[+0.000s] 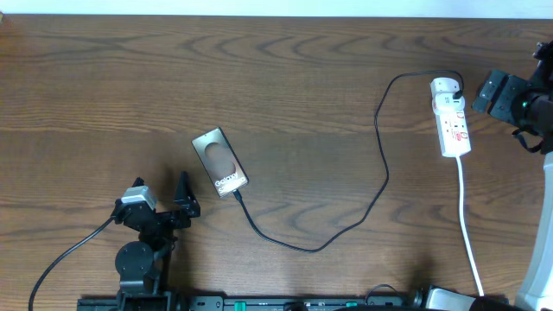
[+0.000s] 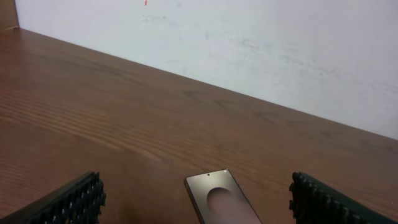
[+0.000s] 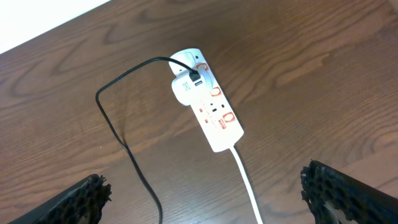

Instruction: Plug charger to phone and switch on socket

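Observation:
The bronze phone [image 1: 219,161] lies flat on the table, left of centre, and shows in the left wrist view [image 2: 217,199]. The black charger cable [image 1: 380,173] runs from an adapter on the white socket strip [image 1: 451,117] in a long loop. Its tip [image 1: 238,198] lies against the phone's near end; I cannot tell whether it is seated. My left gripper [image 1: 164,197] is open and empty, just short of the phone [image 2: 196,186]. My right gripper [image 1: 486,93] is open and empty, right of the socket [image 3: 208,106], with its fingers apart [image 3: 204,183].
The socket's white cord [image 1: 467,225] runs toward the table's front edge and shows in the right wrist view [image 3: 245,180]. The black cable [image 3: 124,143] lies to the left of the right gripper. A white wall borders the table's far edge [image 2: 249,37].

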`<control>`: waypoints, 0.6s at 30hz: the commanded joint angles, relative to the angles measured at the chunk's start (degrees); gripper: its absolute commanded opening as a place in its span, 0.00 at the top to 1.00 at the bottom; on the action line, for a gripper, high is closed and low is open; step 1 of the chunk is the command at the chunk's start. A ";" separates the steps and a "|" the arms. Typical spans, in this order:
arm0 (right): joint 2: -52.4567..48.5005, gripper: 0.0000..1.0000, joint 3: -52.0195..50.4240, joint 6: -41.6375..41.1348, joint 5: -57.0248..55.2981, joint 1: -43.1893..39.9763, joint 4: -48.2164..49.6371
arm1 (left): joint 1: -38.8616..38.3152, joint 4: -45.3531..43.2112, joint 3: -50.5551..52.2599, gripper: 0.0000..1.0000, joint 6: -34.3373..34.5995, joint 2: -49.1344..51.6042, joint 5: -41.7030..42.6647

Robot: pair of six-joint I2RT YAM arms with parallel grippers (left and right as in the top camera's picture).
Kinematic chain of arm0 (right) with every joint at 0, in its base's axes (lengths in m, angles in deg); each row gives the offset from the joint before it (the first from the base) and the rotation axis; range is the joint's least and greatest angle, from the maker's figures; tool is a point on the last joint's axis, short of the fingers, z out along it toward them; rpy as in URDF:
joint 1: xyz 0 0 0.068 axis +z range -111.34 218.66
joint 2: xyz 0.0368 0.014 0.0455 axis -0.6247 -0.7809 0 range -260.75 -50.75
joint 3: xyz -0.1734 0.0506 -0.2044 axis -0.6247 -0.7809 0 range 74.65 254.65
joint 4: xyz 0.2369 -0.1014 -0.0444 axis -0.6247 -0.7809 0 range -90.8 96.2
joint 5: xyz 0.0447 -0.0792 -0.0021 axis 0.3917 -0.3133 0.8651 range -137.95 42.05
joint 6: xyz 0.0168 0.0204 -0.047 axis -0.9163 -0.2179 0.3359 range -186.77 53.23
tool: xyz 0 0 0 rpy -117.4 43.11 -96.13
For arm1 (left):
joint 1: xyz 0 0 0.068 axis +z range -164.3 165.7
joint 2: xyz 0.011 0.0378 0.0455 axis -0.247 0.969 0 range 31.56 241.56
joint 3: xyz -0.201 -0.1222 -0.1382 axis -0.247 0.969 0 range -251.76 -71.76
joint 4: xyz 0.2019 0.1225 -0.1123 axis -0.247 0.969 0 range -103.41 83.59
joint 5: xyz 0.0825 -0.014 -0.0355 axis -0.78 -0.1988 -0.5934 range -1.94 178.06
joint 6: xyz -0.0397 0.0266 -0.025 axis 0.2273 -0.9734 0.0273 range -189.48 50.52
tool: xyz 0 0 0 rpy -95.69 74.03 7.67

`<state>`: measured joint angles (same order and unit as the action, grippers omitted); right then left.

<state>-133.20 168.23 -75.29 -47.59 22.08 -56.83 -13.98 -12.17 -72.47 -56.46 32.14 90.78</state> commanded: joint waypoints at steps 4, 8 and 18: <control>2.56 0.01 0.13 0.90 -4.52 0.24 0.31 | 0.31 2.82 0.48 0.06 -1.20 -0.35 -1.03; 8.41 0.01 0.00 0.87 -6.45 0.46 0.24 | 0.31 2.82 0.48 0.06 -1.20 -0.35 -1.03; 29.51 0.01 -7.37 -3.63 -2.99 3.15 15.37 | 0.31 2.82 0.48 0.06 -1.18 -0.35 -1.03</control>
<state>-107.98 165.04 -77.23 -51.35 23.28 -44.37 -13.98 -12.15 -72.49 -56.44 32.14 90.76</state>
